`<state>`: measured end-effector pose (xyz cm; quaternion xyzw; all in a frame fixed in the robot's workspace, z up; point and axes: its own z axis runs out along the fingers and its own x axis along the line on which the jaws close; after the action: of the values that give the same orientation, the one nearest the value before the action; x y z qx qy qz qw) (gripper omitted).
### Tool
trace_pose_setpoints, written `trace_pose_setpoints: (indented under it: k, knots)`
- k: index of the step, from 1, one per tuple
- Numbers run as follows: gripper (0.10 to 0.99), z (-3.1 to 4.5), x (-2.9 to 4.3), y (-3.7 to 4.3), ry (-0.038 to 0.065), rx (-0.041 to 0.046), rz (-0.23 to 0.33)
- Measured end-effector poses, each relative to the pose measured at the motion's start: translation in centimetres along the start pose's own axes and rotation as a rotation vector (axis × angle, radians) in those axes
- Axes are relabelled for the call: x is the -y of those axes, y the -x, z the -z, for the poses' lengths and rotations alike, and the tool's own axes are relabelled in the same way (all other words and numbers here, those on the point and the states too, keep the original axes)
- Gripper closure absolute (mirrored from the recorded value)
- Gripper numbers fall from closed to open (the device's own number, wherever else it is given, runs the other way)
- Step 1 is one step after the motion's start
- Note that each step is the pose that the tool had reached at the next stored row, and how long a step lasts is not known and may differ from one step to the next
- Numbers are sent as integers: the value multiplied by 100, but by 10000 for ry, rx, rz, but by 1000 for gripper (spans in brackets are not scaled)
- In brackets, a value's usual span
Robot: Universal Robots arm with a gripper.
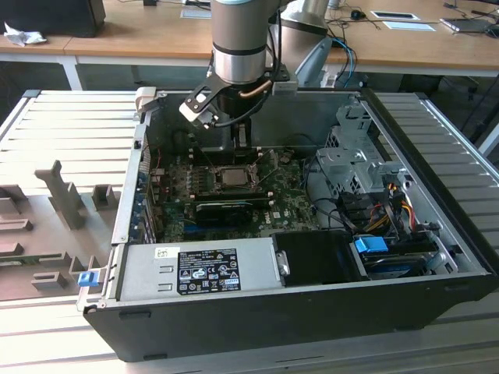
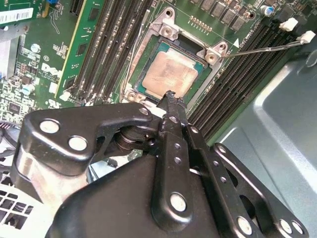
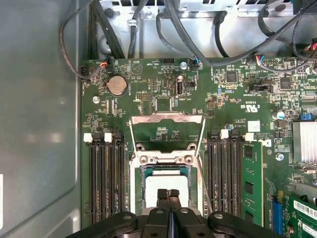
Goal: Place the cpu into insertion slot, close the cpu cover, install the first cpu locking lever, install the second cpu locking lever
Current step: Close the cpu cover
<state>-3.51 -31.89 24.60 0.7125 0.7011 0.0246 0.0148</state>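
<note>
The cpu (image 2: 171, 73) lies flat in the insertion slot (image 2: 167, 22), its dull metal top showing; in the first wrist view the cpu (image 3: 166, 184) sits inside the socket rim (image 3: 165, 159). The cpu cover (image 3: 166, 119) is swung back and open, with green board visible through its window. A thin locking lever (image 2: 262, 47) sticks out sideways, unlatched. My gripper (image 2: 170, 96) is shut with nothing between its fingers, its tip over the cpu's edge. In the exterior view the gripper (image 1: 234, 152) hangs just behind the cpu (image 1: 232, 175).
Black memory slots (image 3: 105, 173) flank the socket on both sides. Cables (image 3: 198, 39) run along the case wall beyond the board. In the exterior view, a power supply (image 1: 199, 269) fills the case's front, and a drive cage (image 1: 351, 160) stands on the exterior view's right.
</note>
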Motion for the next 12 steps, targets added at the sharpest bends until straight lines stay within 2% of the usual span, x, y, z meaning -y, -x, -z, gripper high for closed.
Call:
trace_pose_setpoints:
  k: [3, 7, 12]
  knots:
    - [980, 31, -3, -1, 1, 6, 2]
    - [980, 109, -9, -7, 2, 38, 4]
    - [980, 156, -68, -13, -3, 41, 0]
